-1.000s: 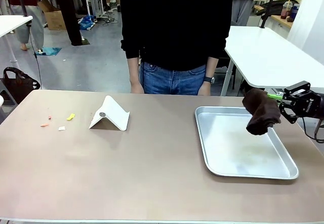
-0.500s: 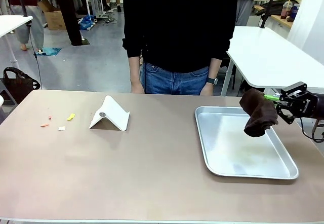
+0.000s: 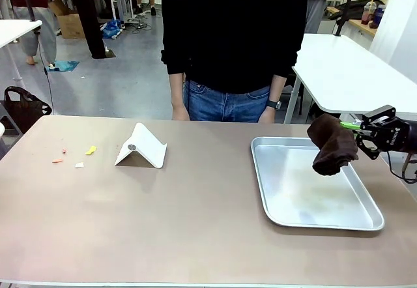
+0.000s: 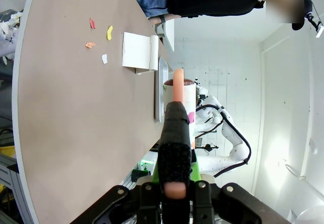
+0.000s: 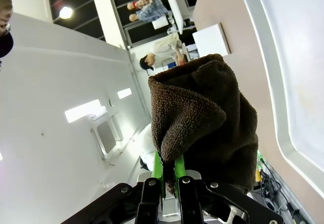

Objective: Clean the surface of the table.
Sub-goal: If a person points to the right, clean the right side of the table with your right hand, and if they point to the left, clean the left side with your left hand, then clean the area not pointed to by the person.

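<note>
one tan table [image 3: 195, 236]. on the table: one silver tray [image 3: 293, 197], one white folded card [image 3: 146, 148] and four small scraps, namely one red scrap [image 3: 64, 150], one orange scrap [image 3: 57, 160], one yellow scrap [image 3: 90, 150] and one white scrap [image 3: 79, 165]. one brown cloth [image 3: 332, 148]. one black stick-shaped tool [image 4: 174, 133]. two pincers: the left pincer [image 4: 174, 196] and the right pincer [image 3: 358, 135]. one person [image 3: 234, 34] at the table's far side. two white tables behind, one left white table [image 3: 13, 30] and one right white table [image 3: 345, 66].
</note>
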